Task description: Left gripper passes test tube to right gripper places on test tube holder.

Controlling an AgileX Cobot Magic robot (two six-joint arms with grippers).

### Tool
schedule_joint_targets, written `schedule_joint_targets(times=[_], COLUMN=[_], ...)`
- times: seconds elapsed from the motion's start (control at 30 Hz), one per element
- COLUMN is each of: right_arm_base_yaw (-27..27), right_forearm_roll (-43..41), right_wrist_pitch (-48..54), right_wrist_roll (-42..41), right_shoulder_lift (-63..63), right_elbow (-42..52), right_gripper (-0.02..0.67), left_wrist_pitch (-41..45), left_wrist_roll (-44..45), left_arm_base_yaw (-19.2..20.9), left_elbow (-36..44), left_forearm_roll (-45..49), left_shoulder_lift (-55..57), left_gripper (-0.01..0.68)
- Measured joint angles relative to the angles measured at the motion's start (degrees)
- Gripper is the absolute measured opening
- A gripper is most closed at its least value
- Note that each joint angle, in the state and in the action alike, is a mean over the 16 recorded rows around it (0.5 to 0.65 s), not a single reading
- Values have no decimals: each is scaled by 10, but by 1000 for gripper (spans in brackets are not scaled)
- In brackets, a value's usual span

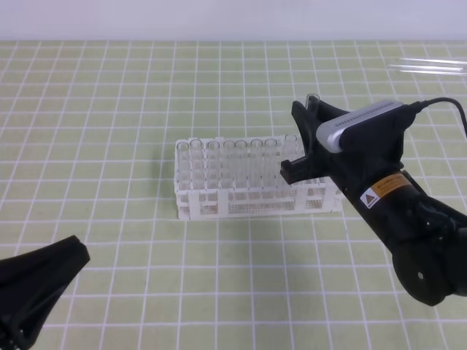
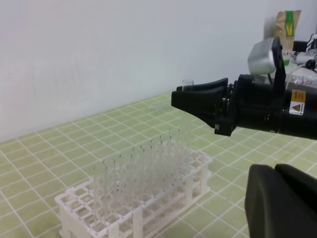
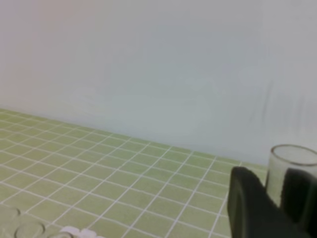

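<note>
My right gripper (image 1: 300, 142) has a silver-grey top and an orange label, and it is shut on the test tube (image 1: 312, 98). It holds the tube upright over the right end of the white test tube holder (image 1: 255, 202). In the left wrist view the test tube (image 2: 186, 126) runs down from the right gripper (image 2: 181, 99) to the far end of the test tube holder (image 2: 148, 218). I cannot tell whether its bottom is inside a hole. The right wrist view shows the test tube (image 3: 292, 166) rim between the fingers (image 3: 247, 203). The all-black left gripper (image 1: 69, 259) is shut and empty at the lower left, far from the rack.
Several other clear tubes (image 1: 226, 164) stand in a row toward the rack's front side. More glass tubes (image 1: 430, 67) lie at the table's far right edge. A brown and green packet (image 2: 287, 25) stands beyond the table. The green checked mat (image 1: 109, 131) covers the table.
</note>
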Motion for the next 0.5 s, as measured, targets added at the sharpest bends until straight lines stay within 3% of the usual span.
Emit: schedule_joint_targets(times=[0.5], right_arm_base_yaw=[0], right_forearm_roll=[-2], right_wrist_pitch=[-12], right_wrist_roll=[0], right_shoulder_lift=[18], right_elbow=[-5], right_gripper=[99], left_wrist_pitch=[0], left_wrist_roll=[0], left_arm_base_yaw=[0], left_elbow=[0], left_forearm_roll=[-1], left_shoulder_lift=[0], left_gripper=[0])
